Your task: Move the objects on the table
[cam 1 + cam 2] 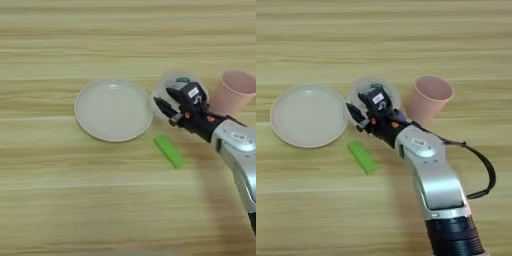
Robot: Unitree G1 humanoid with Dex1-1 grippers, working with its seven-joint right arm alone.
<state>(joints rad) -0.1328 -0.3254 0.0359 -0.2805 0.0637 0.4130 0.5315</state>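
A clear round cup [176, 79] with green-white markings shows against the table [100, 200], between a round pale plate [113, 110] on its left and a pink cup [235, 92] on its right. My right gripper [161, 96] reaches in from the lower right to the clear cup's left side. Its two black fingers [175, 94] are mostly closed, and I cannot tell whether they touch the cup's rim. A small bright green block [169, 151] lies flat just in front of the gripper, apart from it.
The silver forearm [431, 175] crosses the table's lower right, with a black cable [487, 170] looping off its right side. Bare wood stretches behind the cups and in front of the plate.
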